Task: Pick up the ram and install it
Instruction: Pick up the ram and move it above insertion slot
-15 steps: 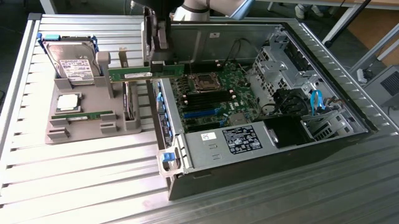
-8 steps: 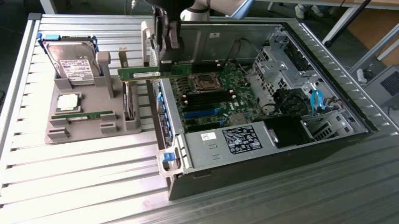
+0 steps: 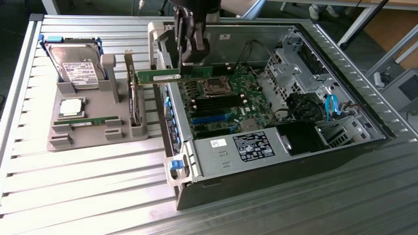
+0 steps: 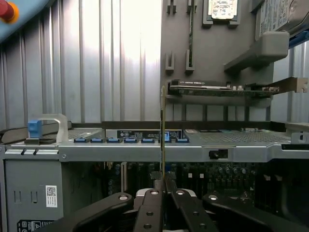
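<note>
1. The gripper [image 3: 194, 62] hangs above the fixture-side edge of an open computer case [image 3: 274, 171], its fingers clamped on the ram [image 3: 160, 77]. The stick is held level in the air, one end reaching toward a grey fixture [image 3: 98, 142] at the exterior view's left, the other over the motherboard [image 3: 222, 103].
2. The wrist view shows the grip up close: the ram [image 4: 162, 135] appears edge-on as a thin line, pinched between two narrow fingers [image 4: 150, 212]. Beyond it runs the case wall with a row of blue tabs [image 4: 113, 140].
3. The exterior view shows what the fixture carries: a hard drive [image 3: 77, 68] standing at the back, a square processor [image 3: 70, 107], a second green stick [image 3: 88, 120] upright in its holders, and a card [image 3: 134, 105] on edge.
4. Case and fixture sit on a slatted metal table [image 3: 85, 191]. Brown floor [image 3: 398, 29] shows past it at the exterior view's upper right. The wrist view catches a red button [image 4: 6, 10].
</note>
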Controlling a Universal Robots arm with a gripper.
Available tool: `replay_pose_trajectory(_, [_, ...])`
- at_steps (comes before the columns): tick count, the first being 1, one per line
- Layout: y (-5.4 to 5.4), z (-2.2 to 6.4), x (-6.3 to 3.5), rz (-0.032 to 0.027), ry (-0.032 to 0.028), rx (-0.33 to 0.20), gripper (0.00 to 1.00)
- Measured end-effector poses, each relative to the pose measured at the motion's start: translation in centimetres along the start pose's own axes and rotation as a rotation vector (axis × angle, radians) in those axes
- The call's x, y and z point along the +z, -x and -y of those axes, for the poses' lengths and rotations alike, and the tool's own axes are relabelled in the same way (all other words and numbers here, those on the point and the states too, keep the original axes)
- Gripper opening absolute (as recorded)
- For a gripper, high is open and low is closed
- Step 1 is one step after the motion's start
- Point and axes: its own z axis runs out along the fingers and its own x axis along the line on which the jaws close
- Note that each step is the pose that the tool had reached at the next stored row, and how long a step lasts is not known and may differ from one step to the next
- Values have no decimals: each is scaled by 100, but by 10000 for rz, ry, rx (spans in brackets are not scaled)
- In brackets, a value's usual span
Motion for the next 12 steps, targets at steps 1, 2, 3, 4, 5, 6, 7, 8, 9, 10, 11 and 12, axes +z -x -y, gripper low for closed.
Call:
replay_pose_trajectory(1, [0,23,0,0,0,0,11])
replay_pose_trajectory(2, [0,45,0,0,0,0,11])
replay_pose_trajectory(3, [0,68,0,0,0,0,11])
replay_pose_trajectory(4, [0,89,0,0,0,0,11])
replay_pose_trajectory(5, [0,111,-1,0,0,0,11])
replay_pose_trajectory(6, [0,139,-1,-1,0,0,11])
replay_pose_trajectory(7, [0,165,-1,0,0,0,11])
replay_pose_trajectory(8, [0,193,-1,0,0,0,11])
replay_pose_trajectory(9, [0,226,-2,0,0,0,11])
replay_pose_trajectory(10, [0,246,-1,1,-1,0,11])
replay_pose_trajectory(11, [-1,264,-2,-1,0,0,11])
replay_pose_trajectory(12, [0,288,-2,0,0,0,11])
